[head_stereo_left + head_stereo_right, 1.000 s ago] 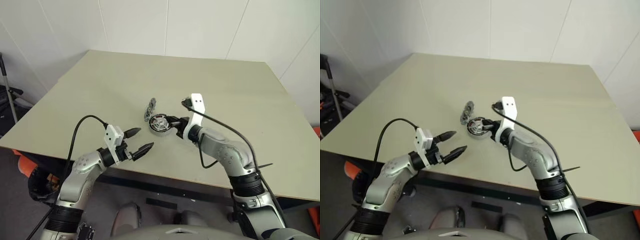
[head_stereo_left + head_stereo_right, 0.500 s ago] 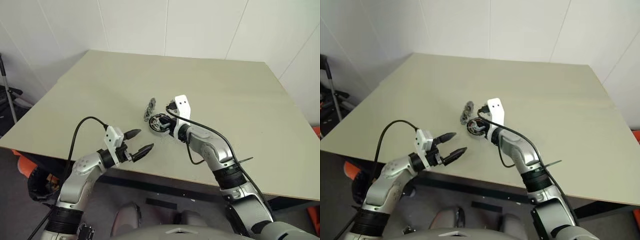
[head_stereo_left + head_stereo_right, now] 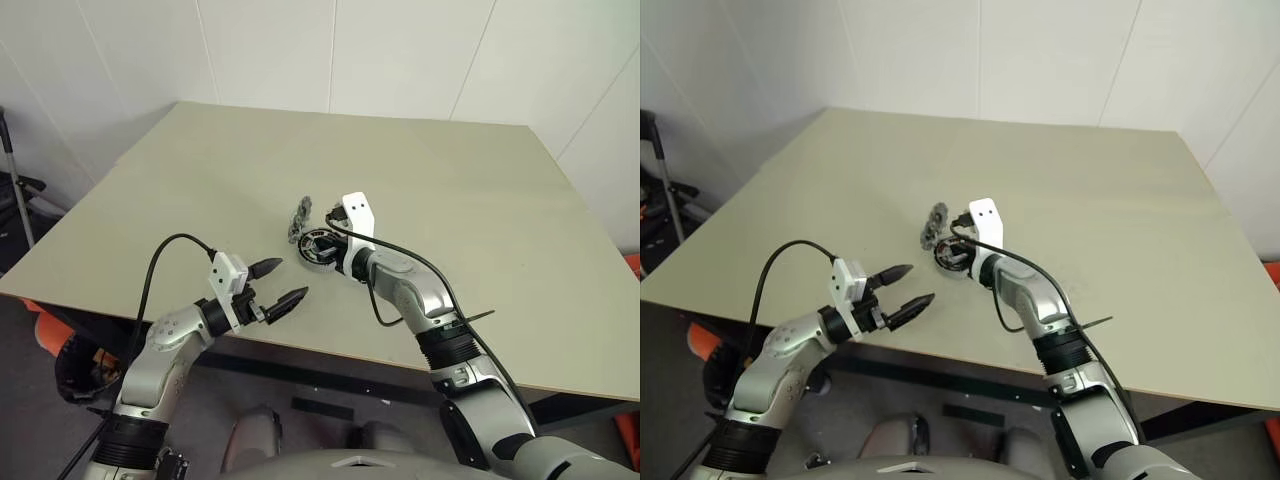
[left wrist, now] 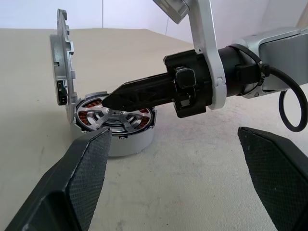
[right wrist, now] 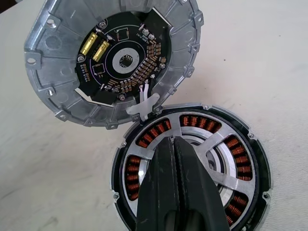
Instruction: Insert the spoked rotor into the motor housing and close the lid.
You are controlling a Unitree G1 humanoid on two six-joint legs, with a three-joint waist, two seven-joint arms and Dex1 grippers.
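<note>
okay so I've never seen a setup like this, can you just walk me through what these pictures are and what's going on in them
This is a humanoid robot with two arms, each ending in a hand of two black fingers. Two pictures look down from cameras in its head; the other two come from a camera on each wrist, looking along that hand's fingers.

On the beige table sits a small round motor housing with copper-coloured windings. The spoked rotor, a silver wheel-like disc, already lies inside it. The lid, a round grey plate carrying a dark circuit board, stands open, joined at the housing's rim.

The right hand has its fingers shut together and holds nothing; its tip is at the rotor's hub, though I cannot tell if it presses. The left hand waits open near the table's front edge, empty.
</note>
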